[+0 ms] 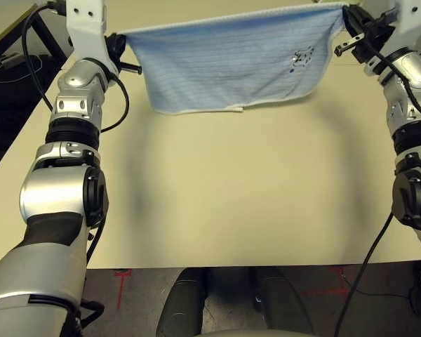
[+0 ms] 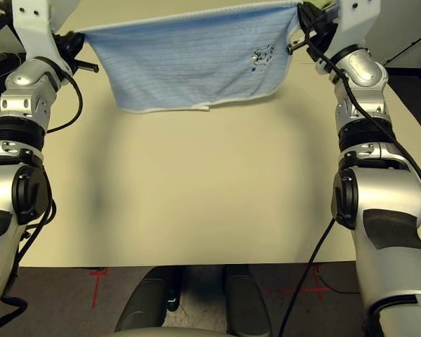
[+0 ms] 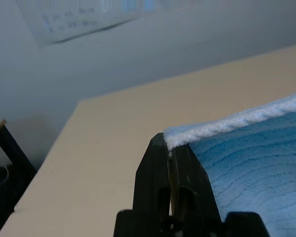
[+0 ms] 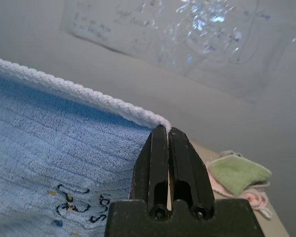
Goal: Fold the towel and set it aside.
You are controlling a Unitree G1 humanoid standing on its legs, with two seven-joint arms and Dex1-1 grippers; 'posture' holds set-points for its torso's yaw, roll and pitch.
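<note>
Starting on the robot's left: the left gripper (image 3: 170,148) has its two black fingers pressed together on the towel's (image 1: 231,63) left top corner, the white stitched edging (image 3: 237,121) running straight out of the pinch. Nothing slack there, as far as the wrist view tells.

Across the middle, the towel hangs spread like a banner, light blue, its top edge stretched between the two arms. Its lower hem (image 1: 196,109) hangs just over the far part of the table (image 1: 231,203), with shadow beneath it; whether the hem brushes the surface I cannot tell. The small dark embroidered mark (image 1: 301,61) sits toward the towel's right side, facing the robot.

On the right, the right gripper (image 4: 167,129) is clamped on the towel's other top corner, fingers closed tight over the edging. Past the towel's right corner lies a bundle of green and pink cloths (image 4: 239,177), well apart from the action.

So this reads as the spread-and-hold stage: cloth raised, both corners secured, fold not yet made. The next move likely calls for both arms working evenly, laying the cloth down onto the table so one half lands over the other, corners matched. Uneven travel would skew the fold.
</note>
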